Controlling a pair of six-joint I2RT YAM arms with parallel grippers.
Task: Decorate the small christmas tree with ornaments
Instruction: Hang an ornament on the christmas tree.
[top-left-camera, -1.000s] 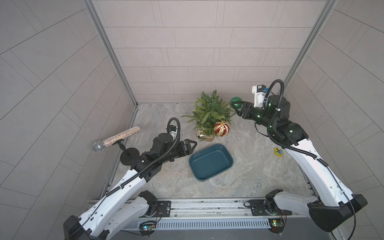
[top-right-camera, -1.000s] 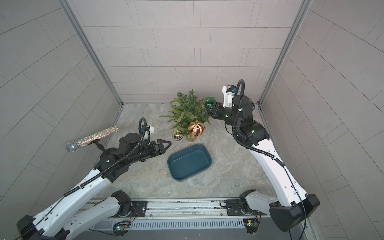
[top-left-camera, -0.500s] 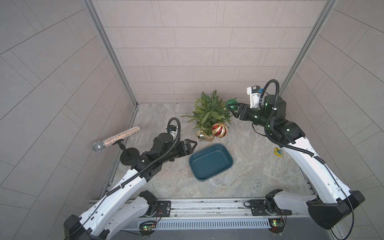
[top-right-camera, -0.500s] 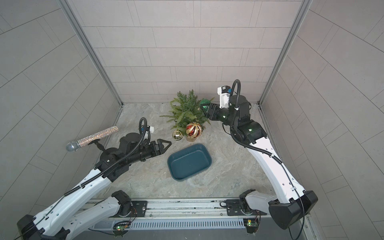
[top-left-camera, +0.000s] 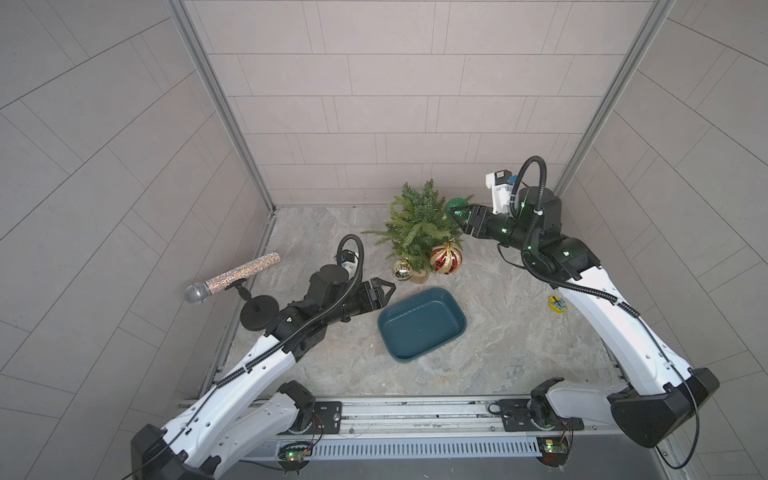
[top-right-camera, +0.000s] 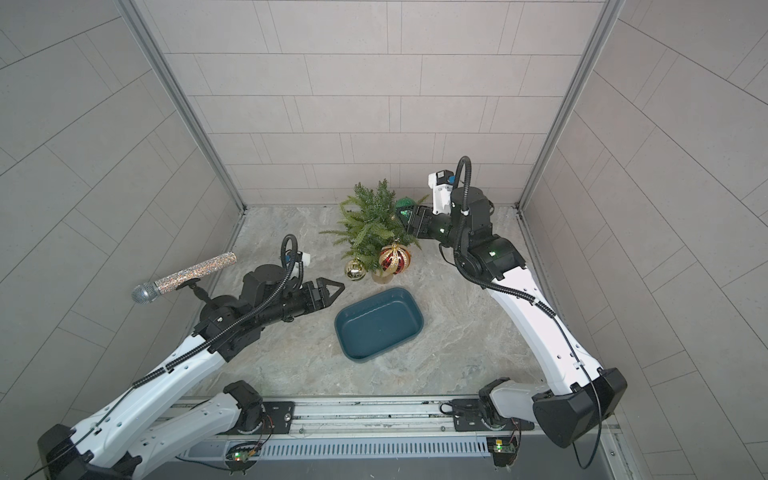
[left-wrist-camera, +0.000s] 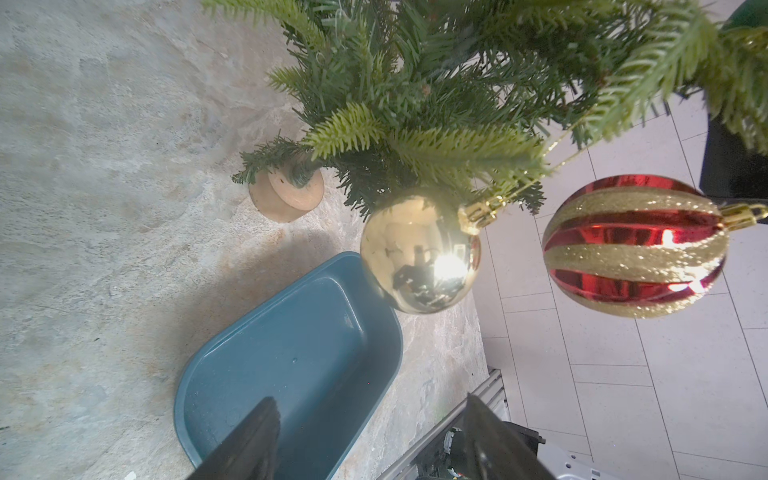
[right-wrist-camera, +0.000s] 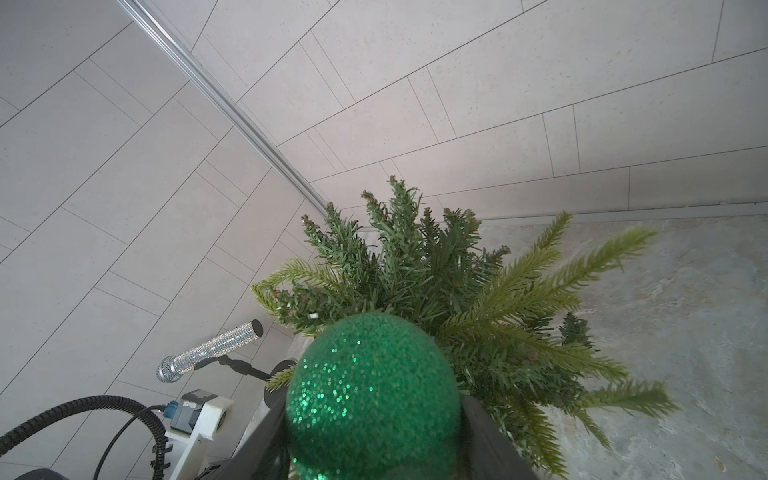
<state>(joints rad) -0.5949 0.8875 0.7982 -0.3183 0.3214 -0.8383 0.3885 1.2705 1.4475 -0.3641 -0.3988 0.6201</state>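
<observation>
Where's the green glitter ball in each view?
Top view: green glitter ball in the right gripper, at the small christmas tree's branches.
Top view: ball beside the tree likewise.
Left wrist: green sliver at the frame's edge, probably it.
Right wrist: ball close up, between gripper fingers.
Shared landmark: the tree.

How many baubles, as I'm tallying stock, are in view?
3: gold ball and red ball hang low on the tree; green ball in the right gripper. More may be hidden.
</observation>
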